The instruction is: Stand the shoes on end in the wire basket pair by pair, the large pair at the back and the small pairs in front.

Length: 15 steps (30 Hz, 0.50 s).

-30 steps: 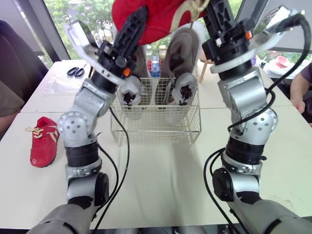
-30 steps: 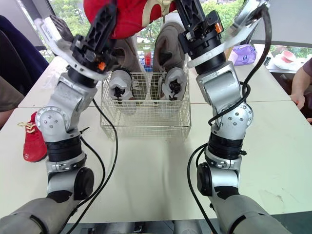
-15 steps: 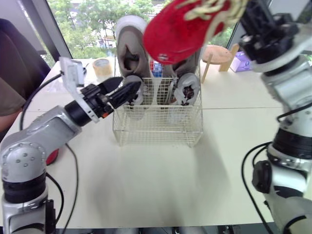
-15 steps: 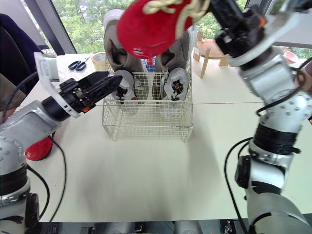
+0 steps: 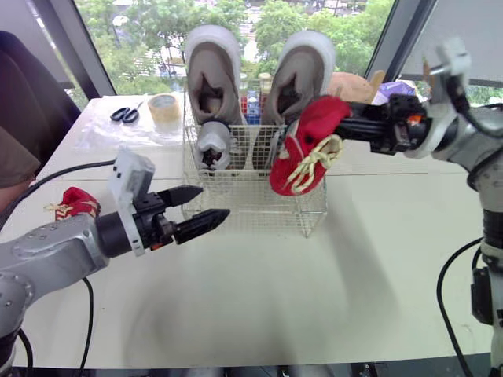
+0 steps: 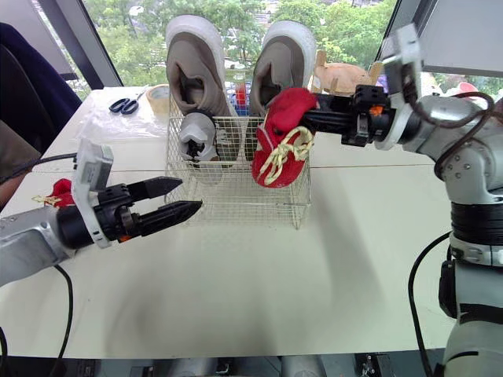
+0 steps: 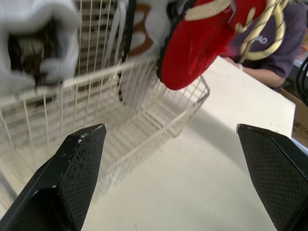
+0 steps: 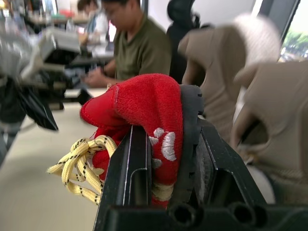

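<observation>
**Red shoe held above the basket's front row**

The right pincer [image 6: 314,119] is clamped on the heel end of a red shoe [image 6: 279,141]. It holds the shoe toe-down over the front right corner of the wire basket [image 5: 236,210], not yet seated. The left pincer [image 5: 212,201] hangs empty, fingers apart, above the surface [image 5: 275,290] in front of the basket.

Done: the large beige pair [image 5: 212,78] stands on end at the back, and one small grey shoe [image 5: 211,149] stands front left. Its mate's place is hidden by the red shoe.

Left, by my reading: seat this shoe, then fetch the second red shoe [image 5: 75,202], which lies far left.

Scissors [image 5: 122,115] and a tape roll [image 5: 163,104] lie near the windows [image 5: 157,23]. A person [image 8: 139,48] sits close by.
</observation>
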Each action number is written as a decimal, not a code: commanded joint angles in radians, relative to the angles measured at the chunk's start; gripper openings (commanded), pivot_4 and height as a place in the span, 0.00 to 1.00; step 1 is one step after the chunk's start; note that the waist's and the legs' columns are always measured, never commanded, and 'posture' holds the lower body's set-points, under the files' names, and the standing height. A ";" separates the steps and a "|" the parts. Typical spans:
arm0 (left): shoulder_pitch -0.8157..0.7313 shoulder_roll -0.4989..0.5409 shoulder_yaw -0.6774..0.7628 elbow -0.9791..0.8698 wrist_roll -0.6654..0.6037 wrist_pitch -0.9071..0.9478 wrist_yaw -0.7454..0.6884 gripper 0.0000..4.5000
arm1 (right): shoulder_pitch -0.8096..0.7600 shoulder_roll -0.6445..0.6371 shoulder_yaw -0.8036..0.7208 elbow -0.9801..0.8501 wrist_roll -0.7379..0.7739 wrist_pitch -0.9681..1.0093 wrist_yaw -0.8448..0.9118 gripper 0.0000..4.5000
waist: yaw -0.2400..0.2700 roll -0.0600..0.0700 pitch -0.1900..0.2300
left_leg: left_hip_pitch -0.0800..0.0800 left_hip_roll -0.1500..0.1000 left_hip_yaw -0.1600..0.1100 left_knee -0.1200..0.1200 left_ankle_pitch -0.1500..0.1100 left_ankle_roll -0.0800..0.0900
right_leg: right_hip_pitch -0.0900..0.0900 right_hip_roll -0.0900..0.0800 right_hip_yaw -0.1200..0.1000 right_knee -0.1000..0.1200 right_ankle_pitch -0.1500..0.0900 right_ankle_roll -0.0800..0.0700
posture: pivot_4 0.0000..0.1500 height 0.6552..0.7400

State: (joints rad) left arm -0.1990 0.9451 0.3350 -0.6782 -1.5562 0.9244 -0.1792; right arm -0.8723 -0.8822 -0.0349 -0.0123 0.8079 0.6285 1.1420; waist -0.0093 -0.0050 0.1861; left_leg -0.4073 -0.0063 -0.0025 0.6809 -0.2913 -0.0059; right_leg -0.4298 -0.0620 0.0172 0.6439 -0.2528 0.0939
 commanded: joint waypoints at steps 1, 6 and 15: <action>-0.007 0.007 0.014 -0.018 -0.016 -0.035 -0.004 0.99 | 0.029 -0.006 0.040 -0.024 -0.100 -0.065 0.057 0.14 | 0.000 0.000 0.000 | 0.000 0.000 0.000 0.000 0.000 0.000 | 0.000 0.000 0.000 0.000 0.000 0.000 | 1.00 1.00; -0.013 0.013 0.003 -0.007 0.006 -0.041 -0.013 0.99 | 0.068 0.033 0.093 -0.015 -0.196 -0.131 0.085 0.14 | -0.002 0.000 0.000 | 0.000 0.000 0.000 0.000 0.000 0.000 | 0.000 0.000 0.000 0.000 0.000 0.000 | 1.00 1.00; -0.015 0.061 0.018 -0.016 0.045 -0.038 -0.057 1.00 | 0.109 0.075 0.060 0.022 -0.244 -0.127 0.078 0.66 | -0.002 0.000 0.000 | 0.001 0.000 0.000 0.000 0.000 -0.001 | 0.001 0.000 0.000 0.001 0.000 0.000 | 1.00 1.00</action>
State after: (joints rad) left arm -0.2118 0.9977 0.3139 -0.6801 -1.4806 0.9069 -0.2222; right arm -0.7538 -0.8041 0.0651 0.0321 0.5530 0.4828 1.2259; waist -0.0111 -0.0050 0.1859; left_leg -0.4064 -0.0067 -0.0025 0.6812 -0.2910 -0.0064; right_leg -0.4292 -0.0619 0.0172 0.6447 -0.2527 0.0940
